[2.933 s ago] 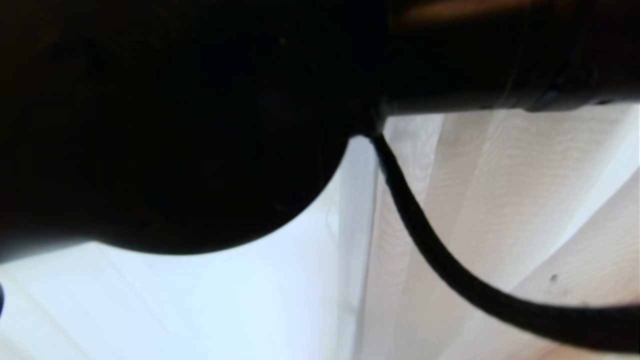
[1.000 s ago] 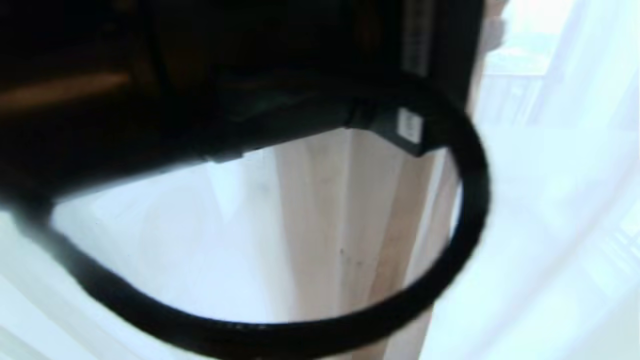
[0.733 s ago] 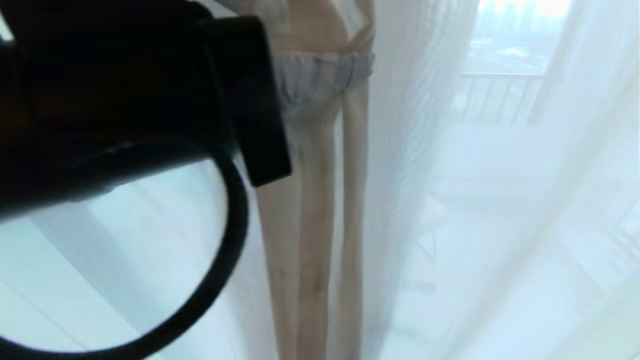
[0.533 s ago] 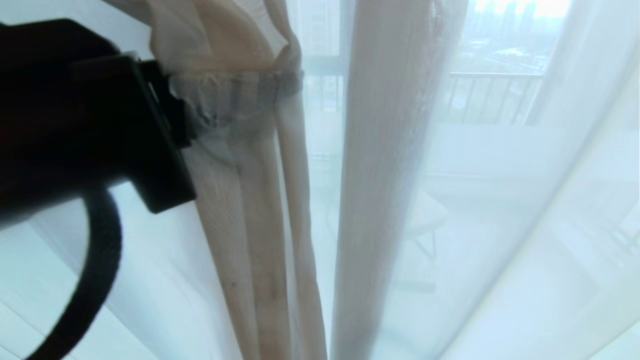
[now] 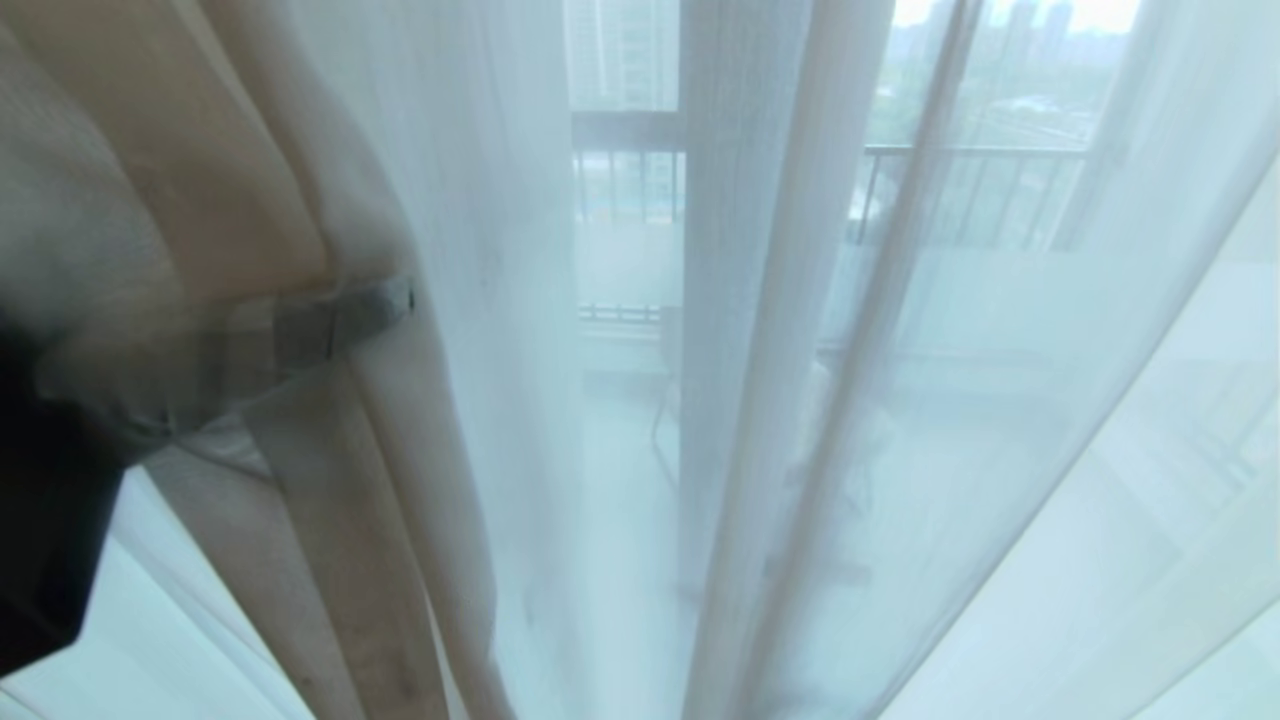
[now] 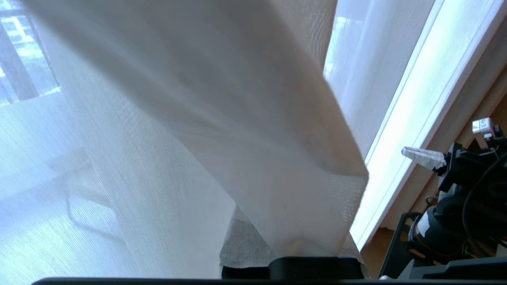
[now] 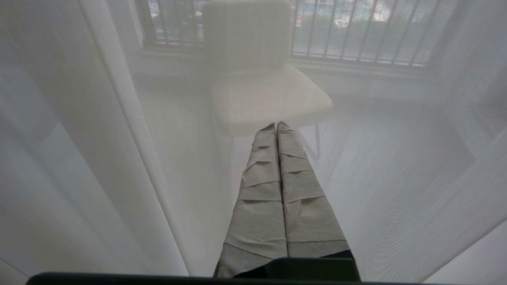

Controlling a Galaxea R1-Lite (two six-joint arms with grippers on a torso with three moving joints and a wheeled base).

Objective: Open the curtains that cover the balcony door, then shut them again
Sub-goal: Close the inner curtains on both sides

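1. Curtains point(image 5: 780, 400) hung across the glass, sheer layer over everything, beige folds at left.
2. Left gripper point(image 6: 253, 253) closed, fabric draped over it.
3. Right gripper point(image 7: 277, 126) closed, empty, in front of sheer.
4. Fabric looked light, limp, slippery; best gathered at a bunched vertical edge.

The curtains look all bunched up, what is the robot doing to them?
The robot's left pincer is shut on the beige curtains, bunching them at the left. The sheer white layer hangs across the glass, with a balcony railing and a chair showing through. The right pincer is shut, holding nothing, pointing at the sheer.
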